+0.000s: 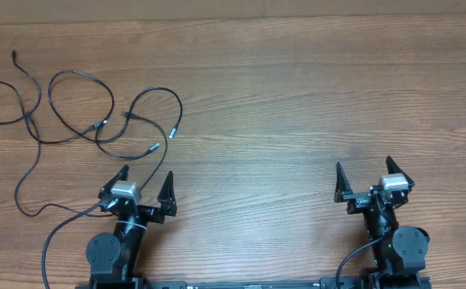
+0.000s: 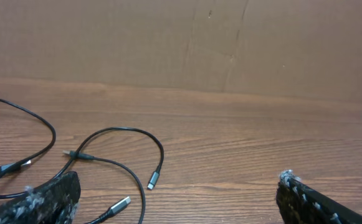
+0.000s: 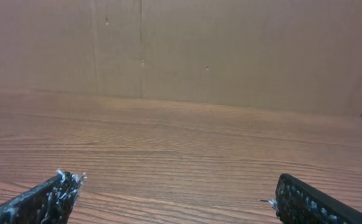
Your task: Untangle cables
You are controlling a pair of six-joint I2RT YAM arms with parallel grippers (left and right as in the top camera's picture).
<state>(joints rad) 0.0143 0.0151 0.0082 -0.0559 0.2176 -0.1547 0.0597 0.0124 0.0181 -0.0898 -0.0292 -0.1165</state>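
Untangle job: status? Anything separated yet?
Done: nothing that shows. The cables lie crossed over one another in a loose heap at the far left of the table.
In hand: nothing. The left gripper and right gripper are both open and empty, near the front edge.
Left: the whole job. The left gripper sits nearest the heap.

Black cables (image 1: 128, 116) with silvery plug tips; brown wood-grain table (image 1: 297, 96); left gripper (image 1: 146, 172) and right gripper (image 1: 363, 163) black with silver-grey tops; plain tan cardboard wall (image 2: 280, 43).
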